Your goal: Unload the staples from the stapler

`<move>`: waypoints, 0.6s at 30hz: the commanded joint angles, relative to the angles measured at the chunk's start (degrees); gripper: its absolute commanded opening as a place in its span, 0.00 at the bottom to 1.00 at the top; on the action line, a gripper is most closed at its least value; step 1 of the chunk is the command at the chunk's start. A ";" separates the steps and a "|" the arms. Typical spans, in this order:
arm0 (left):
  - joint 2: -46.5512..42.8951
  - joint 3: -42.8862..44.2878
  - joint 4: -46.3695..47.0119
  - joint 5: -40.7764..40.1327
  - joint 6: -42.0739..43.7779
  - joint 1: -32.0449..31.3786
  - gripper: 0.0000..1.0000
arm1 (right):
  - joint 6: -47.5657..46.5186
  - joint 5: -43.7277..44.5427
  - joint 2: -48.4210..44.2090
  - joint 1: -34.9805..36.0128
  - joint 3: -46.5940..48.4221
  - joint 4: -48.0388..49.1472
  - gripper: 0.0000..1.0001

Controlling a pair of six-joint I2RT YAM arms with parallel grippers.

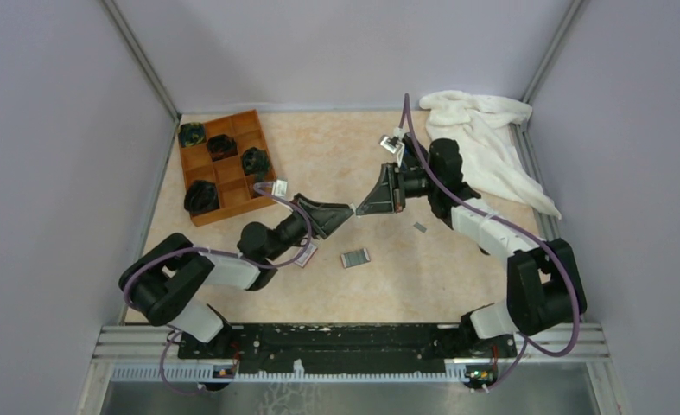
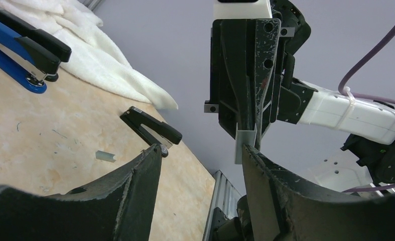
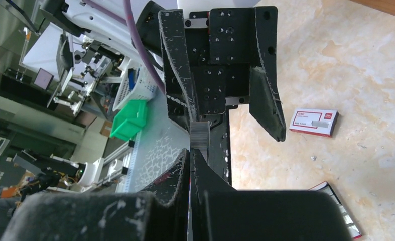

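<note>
Here the right hand (image 3: pixel 191 159) is closed on the staples (image 3: pixel 200 134) in the air, well apart from the stapler (image 2: pixel 150 128) lying on the desk (image 2: pixel 34 130), so the left hand (image 2: pixel 201 149), open around the strip, should close squarely before the right one lets go.

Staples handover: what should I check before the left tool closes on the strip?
1. Right tool shut on the staples: ok.
2. Left tool open, a finger on each side of the strip: ok.
3. Strip centred between the left fingers: not ok, it sits close to one finger.
4. Part of the strip sticks out of the right tool to be gripped: ok.
5. Stapler lying on the table, apart from both tools: ok.
6. Stapler fully emptied: cannot tell.
</note>
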 commanded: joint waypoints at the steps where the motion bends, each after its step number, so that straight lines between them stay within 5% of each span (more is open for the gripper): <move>1: 1.51 2.90 14.74 1.38 -1.50 -0.45 0.65 | -0.74 -1.25 -0.98 -0.01 -0.31 2.12 0.00; 11: -0.89 1.39 14.04 1.22 -0.63 -0.63 0.63 | -3.55 -0.99 -0.96 -0.01 0.26 -0.89 0.00; 18: -2.84 1.28 11.92 2.75 0.21 -0.63 0.63 | -12.55 0.33 -0.90 0.11 2.16 -11.81 0.00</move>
